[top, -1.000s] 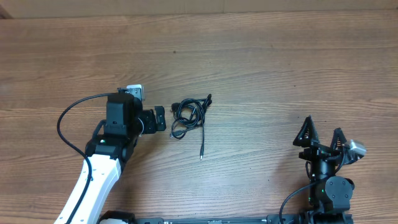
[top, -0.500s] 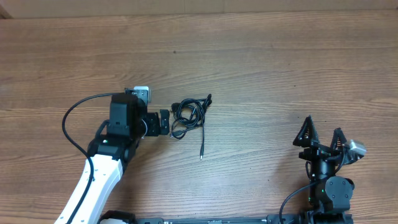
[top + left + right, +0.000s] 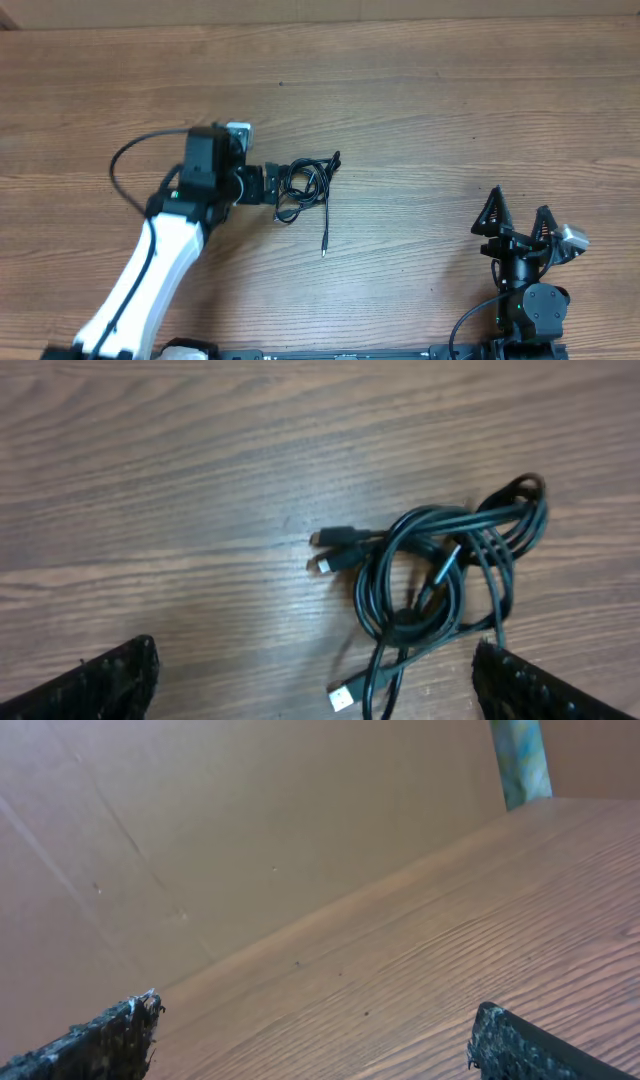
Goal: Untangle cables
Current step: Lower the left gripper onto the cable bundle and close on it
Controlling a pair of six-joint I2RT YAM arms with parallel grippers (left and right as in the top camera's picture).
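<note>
table (image 3: 420, 90): brown wood grain | wall (image 3: 250, 810): plain tan | post (image 3: 520, 760): teal, beside wall

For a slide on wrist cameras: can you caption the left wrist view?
The left gripper, fingers wide open, poised over a tangle of thin black cables on the wooden table.

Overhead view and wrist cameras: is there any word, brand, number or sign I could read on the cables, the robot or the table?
No text can be read in any view.
The cables and their plugs show no print.
The left gripper and right gripper show no legible label; any marking is too small to tell.
The wooden table carries no writing.
</note>
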